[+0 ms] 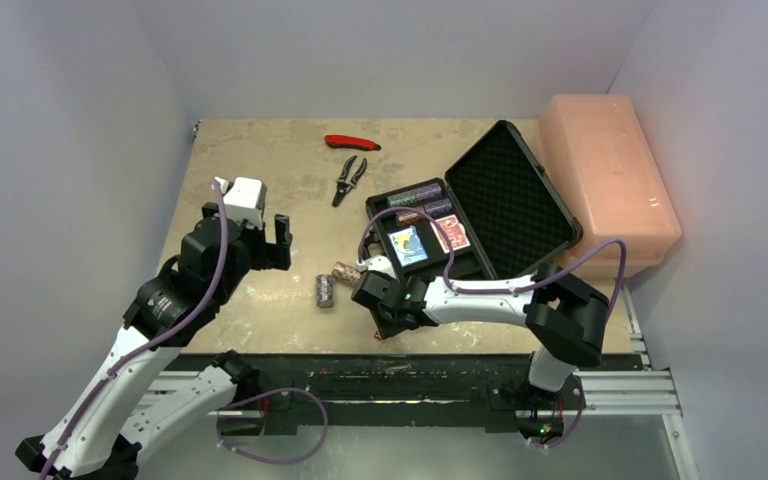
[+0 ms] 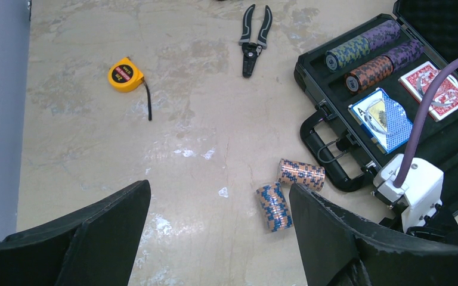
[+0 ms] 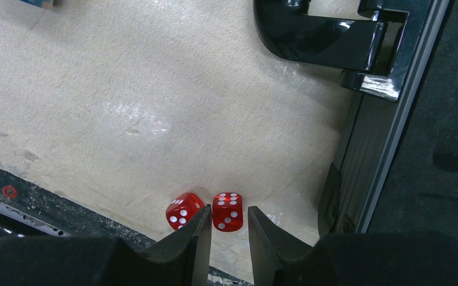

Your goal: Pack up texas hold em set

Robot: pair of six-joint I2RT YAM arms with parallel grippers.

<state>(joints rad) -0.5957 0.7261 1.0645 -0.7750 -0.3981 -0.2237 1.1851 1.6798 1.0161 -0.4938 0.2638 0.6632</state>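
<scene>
The black briefcase (image 1: 505, 190) lies open at the right, its handle (image 2: 319, 152) facing left. It holds chip stacks (image 2: 364, 44), a blue deck (image 2: 384, 117) and a red deck (image 2: 435, 89). Two more chip stacks (image 2: 274, 207) (image 2: 301, 173) lie on the table beside the handle. Two red dice (image 3: 227, 211) (image 3: 182, 211) sit near the table's front edge. My right gripper (image 3: 229, 223) is low there, jaws slightly open around the right die, with a small gap on one side. My left gripper (image 2: 220, 208) is wide open and empty above the table, left of the loose stacks.
Black pliers (image 1: 348, 180) and a red-handled tool (image 1: 352, 142) lie at the back. A yellow tape measure (image 2: 125, 75) lies at the left. A large pink box (image 1: 610, 180) stands right of the case. The table's front edge (image 3: 12, 190) runs just below the dice.
</scene>
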